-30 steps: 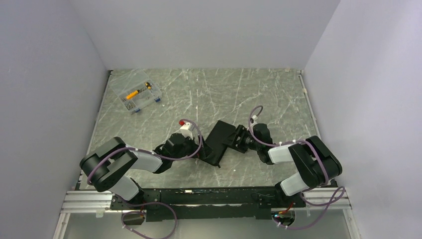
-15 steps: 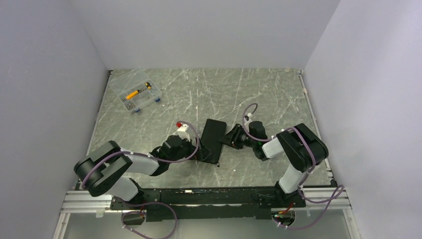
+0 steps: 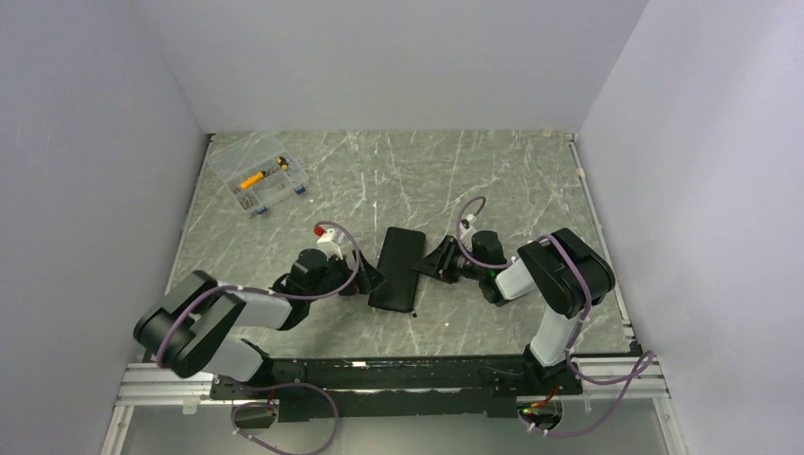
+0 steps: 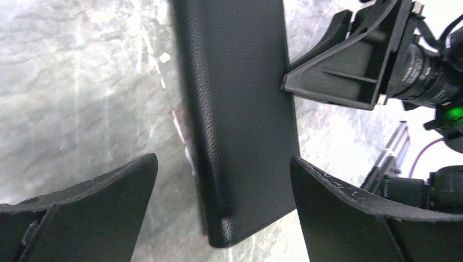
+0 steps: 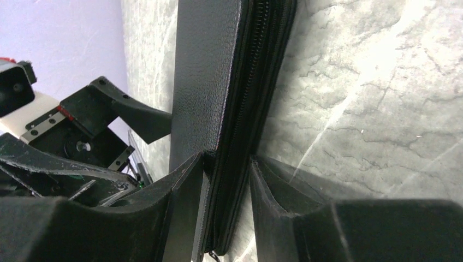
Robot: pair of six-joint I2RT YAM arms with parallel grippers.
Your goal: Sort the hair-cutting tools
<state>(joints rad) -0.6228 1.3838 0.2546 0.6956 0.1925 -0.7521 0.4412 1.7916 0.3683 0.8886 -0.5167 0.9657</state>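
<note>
**Case straddled from the right; hair-cutting tools out of sight**

Top view: the black case (image 3: 396, 268) lies flat, its long axis running far to near. The left gripper (image 3: 368, 278) sits just left of it, and the right gripper (image 3: 434, 267) touches its right edge.

Left wrist view: the left jaws stand wide apart and empty, facing the case's long left side.

Right wrist view: only here does the zip show, with the right fingers (image 5: 188, 180) either side of that edge. No scissors or comb show anywhere; they are probably inside the case.

case (image 4: 235, 109): matt black, pebbled leather-look | table (image 3: 493, 180): smooth grey marble-look | left fingers (image 4: 349, 218): matt black plastic
</note>
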